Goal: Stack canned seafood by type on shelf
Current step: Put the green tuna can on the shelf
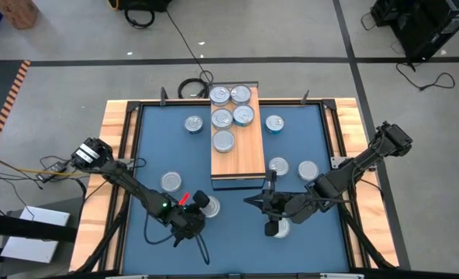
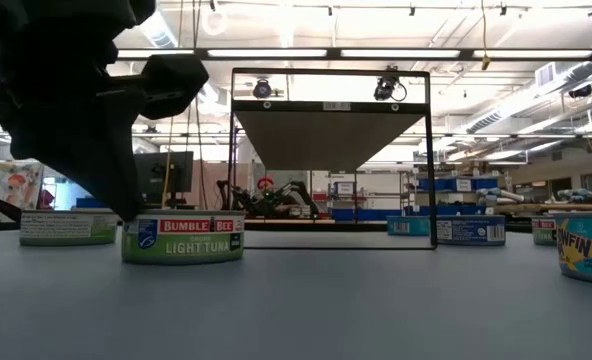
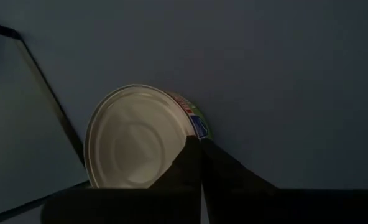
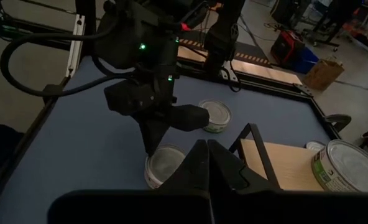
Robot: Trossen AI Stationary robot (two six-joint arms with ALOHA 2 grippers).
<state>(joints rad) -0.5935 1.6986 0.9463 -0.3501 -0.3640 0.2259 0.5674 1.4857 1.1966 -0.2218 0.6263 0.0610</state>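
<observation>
I have the left gripper (image 1: 195, 218) near the table's front edge, its fingers (image 3: 193, 168) pressed together with nothing between them, tips resting at the rim of a green-labelled tin (image 1: 209, 206) that sits flat on the blue mat (image 1: 152, 147). The right gripper (image 1: 262, 202) is closed and empty too, hovering just off the front end of the shelf (image 1: 239, 159). Five tins (image 1: 232, 108) sit on the shelf, four of them on its back half; more lie scattered on the mat on both sides.
</observation>
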